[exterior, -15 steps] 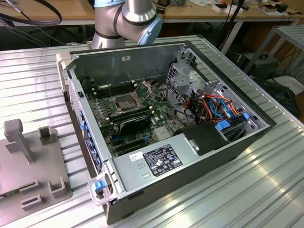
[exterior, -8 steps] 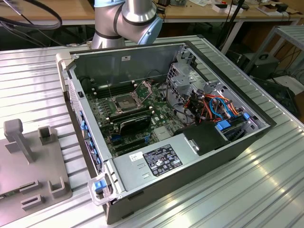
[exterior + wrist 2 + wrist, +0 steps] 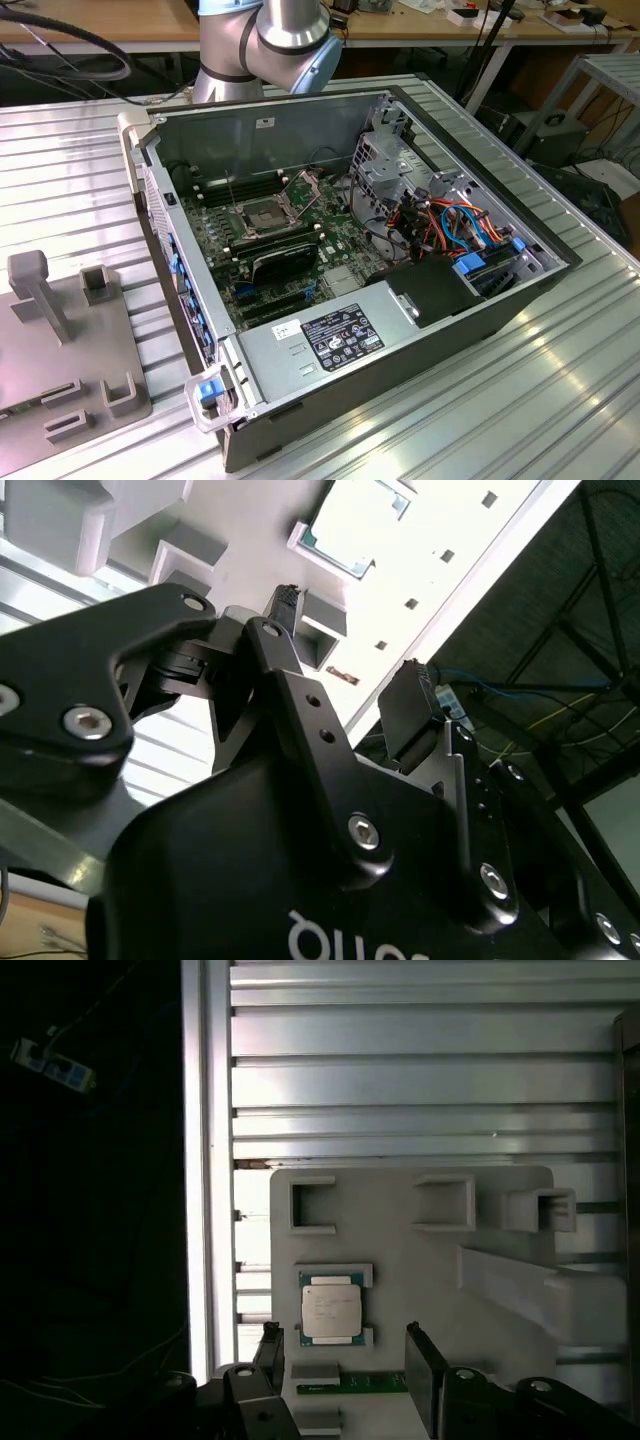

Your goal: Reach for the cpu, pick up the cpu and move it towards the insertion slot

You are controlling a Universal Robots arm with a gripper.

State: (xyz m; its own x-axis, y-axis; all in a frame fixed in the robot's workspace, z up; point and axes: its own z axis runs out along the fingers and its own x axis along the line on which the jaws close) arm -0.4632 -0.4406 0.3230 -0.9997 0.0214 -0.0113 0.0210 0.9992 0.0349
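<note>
Currently reaching: gripper [image 3: 342, 1350], fingers [image 3: 422, 1385] spread and empty, hovers near the cpu [image 3: 332, 1310] seated in the plate [image 3: 420, 1260]. The slot [image 3: 262, 215] sits centre-left in the exterior view. Grasp likely needs fingers squared to cpu.

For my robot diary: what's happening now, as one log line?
gripper: open, near cpu | cpu: in tray holder, not gripped | insertion slot: inside computer case

Exterior view: even light, soft glare on table [image 3: 70, 170] ribs by fixture plate [image 3: 60, 340]. Second wrist view: I get plate blown white. First wrist view: cpu [image 3: 332, 1310] on plate lit OK, v. dark beside plate.
</note>
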